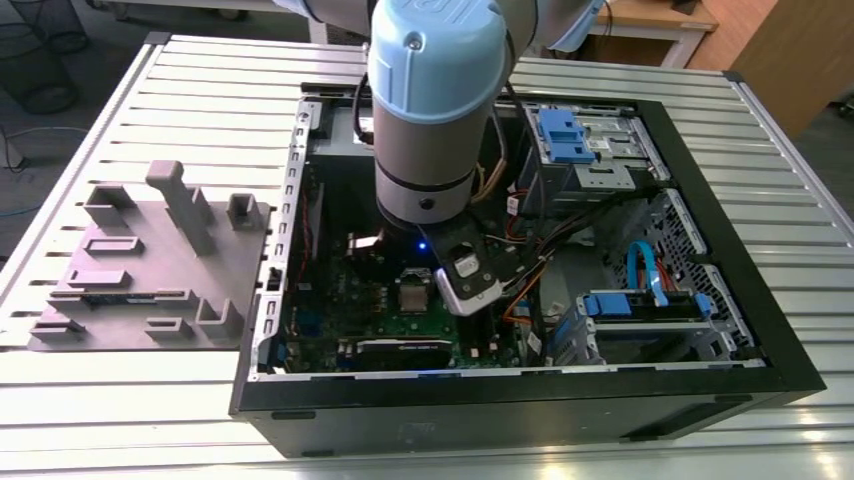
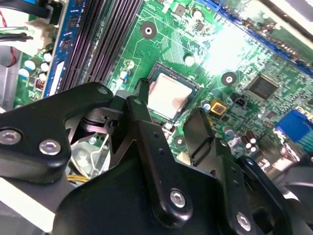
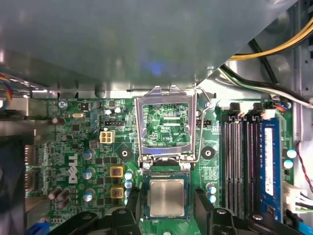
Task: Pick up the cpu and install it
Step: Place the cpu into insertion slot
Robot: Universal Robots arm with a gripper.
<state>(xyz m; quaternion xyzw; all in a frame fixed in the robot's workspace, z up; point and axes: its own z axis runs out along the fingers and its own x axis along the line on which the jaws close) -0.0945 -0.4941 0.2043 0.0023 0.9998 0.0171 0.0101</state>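
Gripper (image 3: 167, 203) is hovering, fingers (image 3: 204, 210) spread and pinching nothing, straddling the cpu (image 3: 167, 197) lying flat in its socket (image 3: 166, 173) directly between the tips, hinged socket frame (image 3: 166, 122) standing open beside.

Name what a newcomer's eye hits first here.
The pale blue arm reaching into the open computer case dominates the exterior view. In both wrist views the silvery cpu sits in its socket on the green motherboard, the gripper open around it, beside the hinged-open socket frame.
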